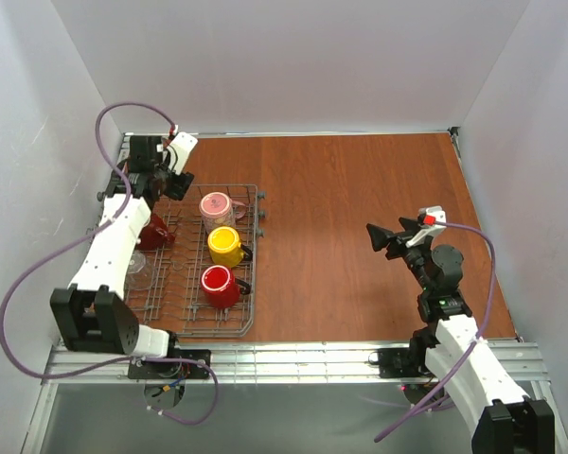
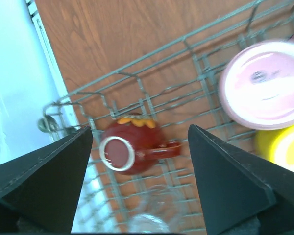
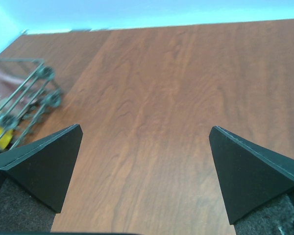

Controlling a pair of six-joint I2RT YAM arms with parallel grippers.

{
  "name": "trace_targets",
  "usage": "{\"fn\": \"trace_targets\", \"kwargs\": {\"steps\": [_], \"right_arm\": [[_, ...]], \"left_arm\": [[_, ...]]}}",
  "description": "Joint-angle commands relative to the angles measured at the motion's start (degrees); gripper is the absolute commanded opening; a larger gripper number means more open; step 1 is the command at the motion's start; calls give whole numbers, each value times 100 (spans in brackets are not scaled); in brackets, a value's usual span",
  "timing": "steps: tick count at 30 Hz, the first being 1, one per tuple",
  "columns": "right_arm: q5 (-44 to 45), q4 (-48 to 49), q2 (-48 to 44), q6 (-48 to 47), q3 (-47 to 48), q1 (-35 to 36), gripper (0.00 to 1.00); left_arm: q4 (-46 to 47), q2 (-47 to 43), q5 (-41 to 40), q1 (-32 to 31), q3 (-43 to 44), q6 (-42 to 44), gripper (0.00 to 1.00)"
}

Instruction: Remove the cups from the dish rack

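The left gripper (image 2: 140,128) hangs, jaws spread wide and holding nothing, above a dark red mug (image 2: 130,147) standing upside down in the dish rack (image 1: 194,322) (pink mug (image 1: 215,205), yellow mug (image 1: 224,244) and red mug (image 1: 218,284) sit alongside); the right gripper (image 3: 145,127), also parted, hovers over the table (image 3: 161,73), well apart from the rack

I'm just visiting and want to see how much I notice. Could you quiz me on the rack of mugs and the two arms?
1. In the grey wire dish rack, a pink ceramic mug, a yellow ceramic mug and a third mug sit in a row. What colour is the third?
2. True or false: the right arm's fingers are shut on the yellow mug.
3. Which lies below the gap between the left arm's fingers? A. pink mug B. dark red ceramic mug C. yellow mug
Key: 1 red, the glossy red ceramic mug; 2 false, open over the brown wooden table; 3 B.
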Motion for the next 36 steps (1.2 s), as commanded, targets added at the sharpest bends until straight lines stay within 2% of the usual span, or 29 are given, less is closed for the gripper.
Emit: {"fn": "trace_targets", "kwargs": {"steps": [1, 4, 6, 7, 8, 9, 11, 16, 18, 20, 21, 22, 24, 29, 36], "right_arm": [[-784, 138, 295, -12, 314, -3, 98], [-1180, 129, 508, -56, 446, -3, 98], [-1348, 121, 605, -82, 464, -3, 99], [-1366, 129, 587, -82, 473, -3, 98], [-1357, 129, 578, -91, 447, -3, 99], [-1340, 129, 561, -100, 412, -3, 99], [-1261, 129, 473, -126, 368, -3, 99], [-1155, 138, 516, -161, 350, 6, 99], [-1225, 138, 587, -152, 385, -3, 98], [-1304, 138, 709, -144, 411, -3, 99], [-1330, 138, 745, -135, 420, -3, 98], [-1348, 138, 789, -126, 438, -3, 98], [-1401, 129, 789, -135, 455, -3, 98], [-1244, 138, 544, -161, 333, -3, 98], [-1216, 129, 508, -179, 289, -3, 98]], "left_arm": [[-1144, 493, 183, 253, 593, 1408, 74], [-1329, 854, -62, 437, 726, 1921, 78], [-1478, 1239, 6, 797, 918, 2028, 89], [-1871, 1442, 251, 1260, 1380, 1967, 95], [-2083, 1626, 819, 1499, 1611, 1740, 95], [-2303, 1802, 990, 1693, 1849, 1660, 95], [-2777, 2015, 1350, 1923, 1931, 1772, 87], [-2034, 1295, 1782, 1871, 991, 2431, 82], [-1875, 1145, 1818, 1801, 753, 2616, 75], [-1613, 1119, 1241, 1310, 516, 2914, 69], [-1533, 1110, 968, 1073, 150, 3055, 60], [-1497, 1127, 757, 645, -2, 3439, 57], [-1453, 1206, 544, 326, -310, 3819, 52], [-2050, 1426, 403, 350, -250, 5311, 54], [-2261, 1672, 184, 350, -65, 6149, 56]]}}
